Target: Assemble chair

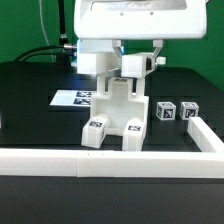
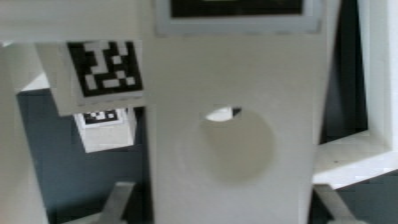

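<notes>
The chair (image 1: 115, 112) stands in the middle of the black table as a white upright slab with two blocky tagged legs (image 1: 96, 131) pointing toward the front rail. My gripper (image 1: 120, 72) comes down from above and is shut on a white block above the slab's upper right. In the wrist view the gripped block fills the middle, showing an oval hollow with a small hole (image 2: 221, 114). My gripper (image 2: 231, 198) has one finger (image 2: 118, 200) against each side of it. A tagged white part (image 2: 103, 65) of the chair lies beside the block.
Two small tagged white cubes (image 1: 166, 110) (image 1: 188, 112) sit at the exterior view's right of the chair. The marker board (image 1: 74, 98) lies flat at its left. A long low white border rail (image 1: 110, 160) runs along the front and turns up the right side (image 1: 205, 133).
</notes>
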Controlling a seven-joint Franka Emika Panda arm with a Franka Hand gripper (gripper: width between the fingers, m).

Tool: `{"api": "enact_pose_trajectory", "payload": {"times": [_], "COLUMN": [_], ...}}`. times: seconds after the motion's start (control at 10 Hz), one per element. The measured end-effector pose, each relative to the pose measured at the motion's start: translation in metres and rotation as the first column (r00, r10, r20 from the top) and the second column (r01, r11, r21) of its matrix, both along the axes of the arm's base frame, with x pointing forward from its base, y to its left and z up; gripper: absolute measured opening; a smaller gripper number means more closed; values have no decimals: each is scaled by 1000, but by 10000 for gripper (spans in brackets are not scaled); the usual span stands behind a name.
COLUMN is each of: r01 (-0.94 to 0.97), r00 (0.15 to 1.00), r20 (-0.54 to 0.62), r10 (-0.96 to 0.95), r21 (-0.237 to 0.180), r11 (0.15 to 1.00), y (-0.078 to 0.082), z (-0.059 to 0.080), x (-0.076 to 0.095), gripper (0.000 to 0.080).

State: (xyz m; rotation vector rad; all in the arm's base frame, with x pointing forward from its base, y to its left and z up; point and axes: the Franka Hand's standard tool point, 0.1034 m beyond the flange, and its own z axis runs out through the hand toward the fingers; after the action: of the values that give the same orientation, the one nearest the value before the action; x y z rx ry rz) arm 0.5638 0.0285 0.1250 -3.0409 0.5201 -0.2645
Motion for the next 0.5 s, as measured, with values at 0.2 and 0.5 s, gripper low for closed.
{"api": "enact_pose_trajectory", "payload": {"times": [0.2, 0.5], "r01": [-1, -73], "r00": [1000, 997], "r20": [0, -13], "r10": [1, 72], "r21": [0, -22], "r11": [1000, 997], "y": [0, 1], "z": [0, 1], "x": [0, 5], "gripper": [285, 285]}}
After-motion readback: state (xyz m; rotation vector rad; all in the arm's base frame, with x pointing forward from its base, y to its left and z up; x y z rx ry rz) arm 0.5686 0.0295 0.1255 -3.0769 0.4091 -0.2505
